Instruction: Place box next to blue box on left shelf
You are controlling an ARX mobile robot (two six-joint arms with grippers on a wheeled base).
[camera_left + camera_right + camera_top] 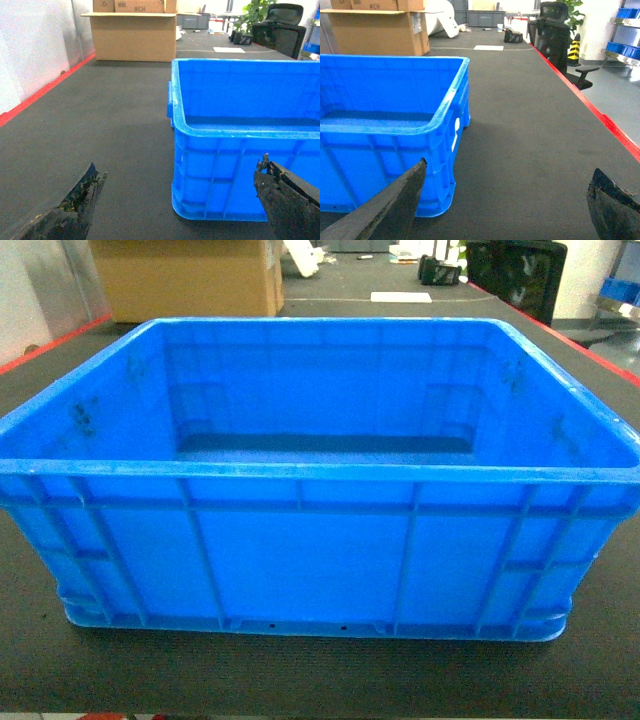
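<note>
The box (pixel 320 480) is being seen resting empty on the dark worktop (pixel 300 680), square to the robot, its long axis running left to right across the head view. It is being flanked by both arms. The left fingers (pixel 172 200) are being held spread wide, released, around the box's near left corner — one finger outboard over bare worktop, the other in front of the near wall. The right fingers (pixel 507 200) are likewise being held apart and empty, the box's near right corner lying just to their inner side. Neither arm is judged nearer; a two-armed grasp at the short ends is being set up. A shelf is being shown at the right edge of the right wrist view.
</note>
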